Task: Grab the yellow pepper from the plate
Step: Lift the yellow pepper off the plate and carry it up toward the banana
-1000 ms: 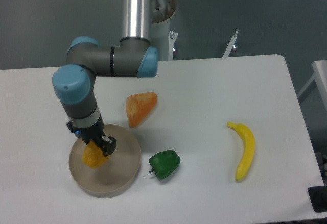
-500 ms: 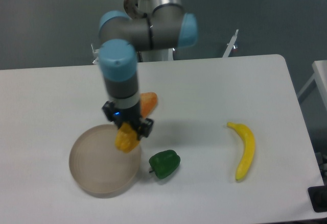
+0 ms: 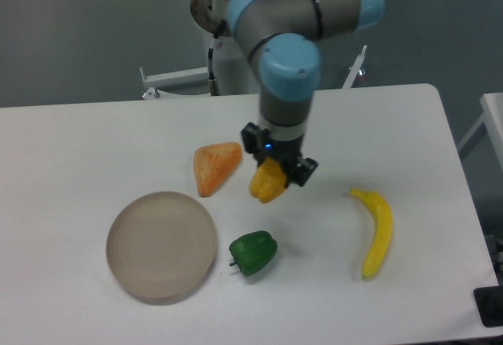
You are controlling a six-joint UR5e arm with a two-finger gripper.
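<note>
The yellow pepper [image 3: 267,183] hangs in the air above the white table, held between the black fingers of my gripper [image 3: 275,174], which is shut on it. It is well right of the round beige plate [image 3: 162,244], which lies bare at the front left. The arm reaches down from the back, its blue-capped wrist straight above the pepper.
A pale-orange wedge [image 3: 214,166] lies just left of the gripper. A green pepper [image 3: 253,253] sits below it, beside the plate's right rim. A yellow banana [image 3: 376,231] lies to the right. The table's right edge is near the banana.
The gripper lifted the yellow pepper off the plate and carried it right, past the orange wedge. The plate now holds nothing.
</note>
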